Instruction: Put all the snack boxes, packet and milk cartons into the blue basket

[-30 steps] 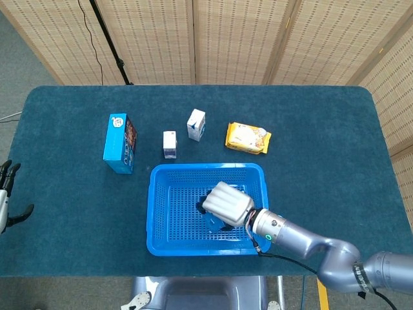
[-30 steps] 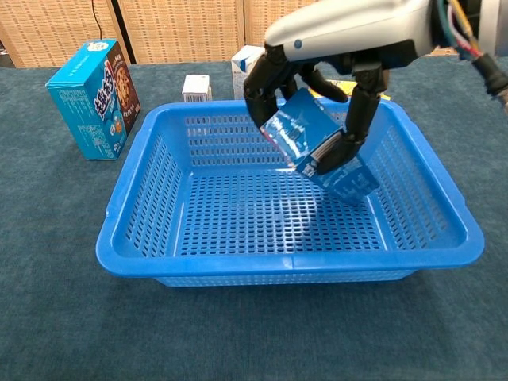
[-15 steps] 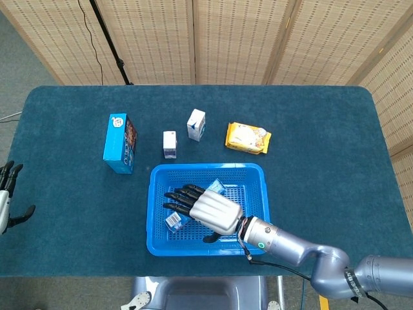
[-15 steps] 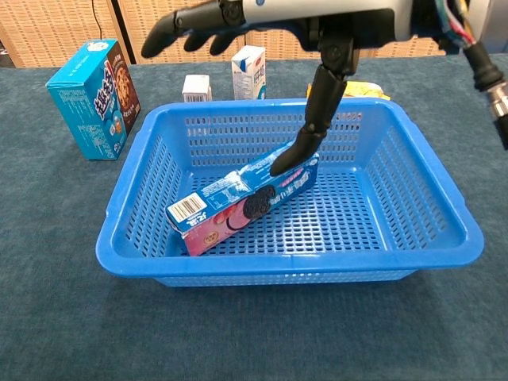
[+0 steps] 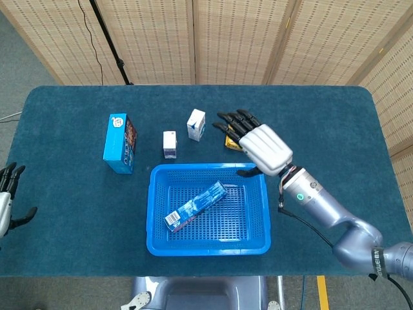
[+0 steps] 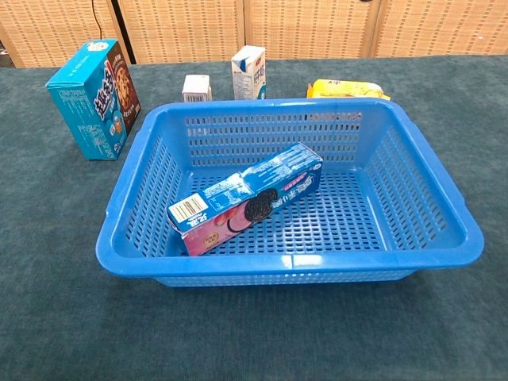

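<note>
Snack boxes come first: one cookie box [image 5: 195, 205] already lies slanted on the floor of the blue basket [image 5: 156, 245], which sits near the front edge of the table [image 5: 64, 213]. That looks like the only job done so far. You have four things left, all standing or lying on the table behind the basket: the tall blue snack box [image 5: 119, 143] toward the left side, the small milk carton [image 5: 170, 144] just behind the basket's back left corner, the bigger milk carton [image 5: 196, 124] a bit further back, and the yellow packet [image 5: 231, 139] behind the basket's back right corner. Your right hand [image 5: 259, 146] is up over the yellow packet with its fingers spread wide and nothing in it, so I think the packet is your next pick. Your left hand [image 5: 8, 200] hovers over the left edge of the table, fingers apart, holding nothing. The head view shows both hands and hides most of the packet under your right hand. The chest view shows no hands at all, but it lets you see the whole packet lying flat and how the cookie box rests low inside the basket walls.
</note>
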{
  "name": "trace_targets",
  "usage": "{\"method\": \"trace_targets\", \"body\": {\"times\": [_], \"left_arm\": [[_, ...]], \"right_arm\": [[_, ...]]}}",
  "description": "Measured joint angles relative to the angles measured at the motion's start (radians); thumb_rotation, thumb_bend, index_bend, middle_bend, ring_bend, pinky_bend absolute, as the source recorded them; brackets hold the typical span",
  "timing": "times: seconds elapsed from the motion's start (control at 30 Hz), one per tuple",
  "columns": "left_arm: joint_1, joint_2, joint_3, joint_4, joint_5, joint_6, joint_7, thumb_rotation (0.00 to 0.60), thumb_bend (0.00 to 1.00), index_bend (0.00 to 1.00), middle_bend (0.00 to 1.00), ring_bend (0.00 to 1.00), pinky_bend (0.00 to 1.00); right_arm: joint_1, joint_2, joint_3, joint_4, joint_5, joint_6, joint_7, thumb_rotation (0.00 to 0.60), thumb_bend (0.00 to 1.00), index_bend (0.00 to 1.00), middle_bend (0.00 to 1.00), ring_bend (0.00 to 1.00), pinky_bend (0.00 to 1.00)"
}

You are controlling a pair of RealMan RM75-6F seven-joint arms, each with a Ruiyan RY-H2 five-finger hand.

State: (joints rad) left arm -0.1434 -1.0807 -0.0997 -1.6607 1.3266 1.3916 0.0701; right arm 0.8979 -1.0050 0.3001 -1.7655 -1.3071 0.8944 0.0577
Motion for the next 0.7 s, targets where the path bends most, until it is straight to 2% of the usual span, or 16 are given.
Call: {"method": "trace_targets", "body": {"times": [0.13,0.27,0.53,0.7], "left_arm": [[0.001,-0.002,0.002,-0.009,0.007,0.007,0.011,0.6,0.24,0.0,0.0,0.0,0.0],[0.002,-0.004,0.002,-0.015,0.011,0.013,0.02,0.6,0.24,0.0,0.0,0.0,0.0],[-0.001,-0.005,-0.008,-0.005,-0.019,0.002,0.016,0.6,0.24,0.0,0.0,0.0,0.0],[-0.007,-0.006,-0.018,0.004,-0.048,-0.017,0.015,0.6,0.24,0.0,0.0,0.0,0.0]], "right_arm": [[0.013,0.011,0.014,0.074,0.126,-0.106,0.051,0.6,0.0,0.0,0.0,0.0,0.0],[0.045,-0.036,0.021,0.195,0.162,-0.173,0.094,0.6,0.0,0.0,0.0,0.0,0.0],[0.141,-0.233,0.021,0.49,0.231,-0.332,0.154,0.6,0.0,0.0,0.0,0.0,0.0],[0.197,-0.344,0.0,0.614,0.284,-0.419,0.148,0.6,0.0,0.0,0.0,0.0,0.0]]}}
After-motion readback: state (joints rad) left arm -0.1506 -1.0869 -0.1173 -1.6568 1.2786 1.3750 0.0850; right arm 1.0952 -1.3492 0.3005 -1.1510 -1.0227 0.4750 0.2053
